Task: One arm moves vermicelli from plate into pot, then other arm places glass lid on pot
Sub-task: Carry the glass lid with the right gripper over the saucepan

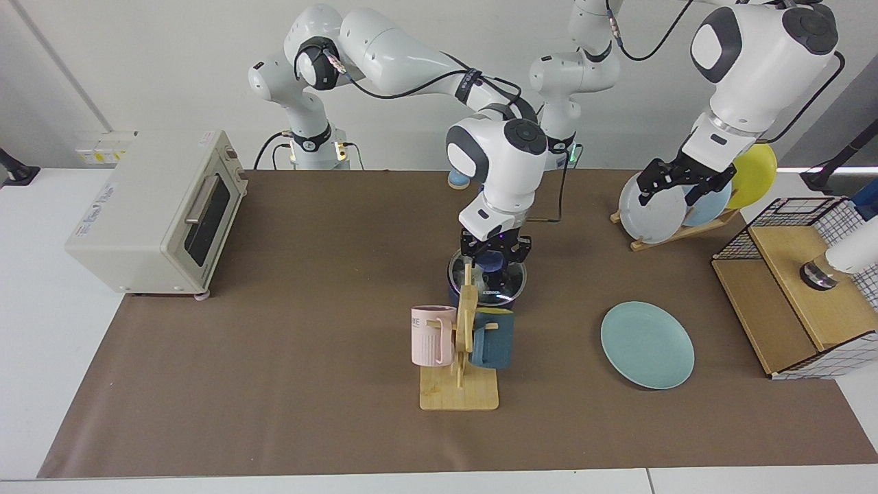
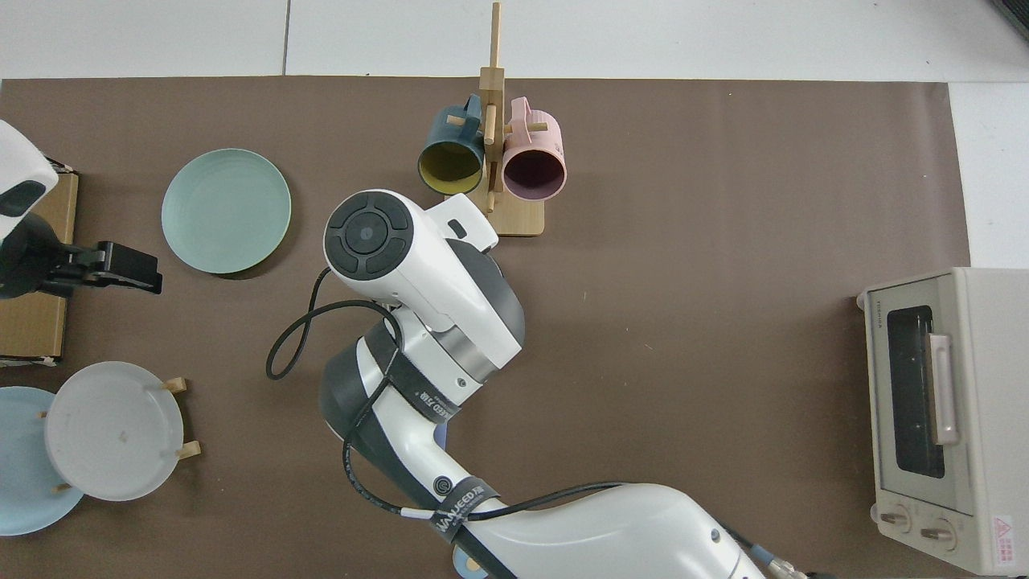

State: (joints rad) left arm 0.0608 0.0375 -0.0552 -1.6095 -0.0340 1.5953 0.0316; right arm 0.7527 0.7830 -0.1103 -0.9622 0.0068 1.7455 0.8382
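In the facing view, the pot [image 1: 487, 291] sits mid-table with the glass lid [image 1: 488, 274] on it, just behind the mug rack [image 1: 461, 363]. The plate [image 1: 647, 345] lies to the right, the toaster oven [image 1: 161, 213] far left, the plate rack [image 1: 675, 230] far right behind.

1. A cream toaster oven [image 1: 156, 218] stands at one end of the brown table mat [image 1: 309, 357], its glass door shut.
2. A wooden mug tree [image 1: 461, 357] stands near the front edge of the mat, with a pink mug [image 1: 431, 335] and a dark teal mug [image 1: 492, 337] hanging on either side of its post.
3. A wooden plate rack [image 1: 675, 232] at the far end holds a white plate [image 1: 650, 209], a light blue plate [image 1: 710, 204] and a yellow plate [image 1: 754, 175], all standing on edge.
4. A wire basket [image 1: 802, 216] with a wooden board [image 1: 796, 295] in it sits beside the rack, on the edge of the mat.
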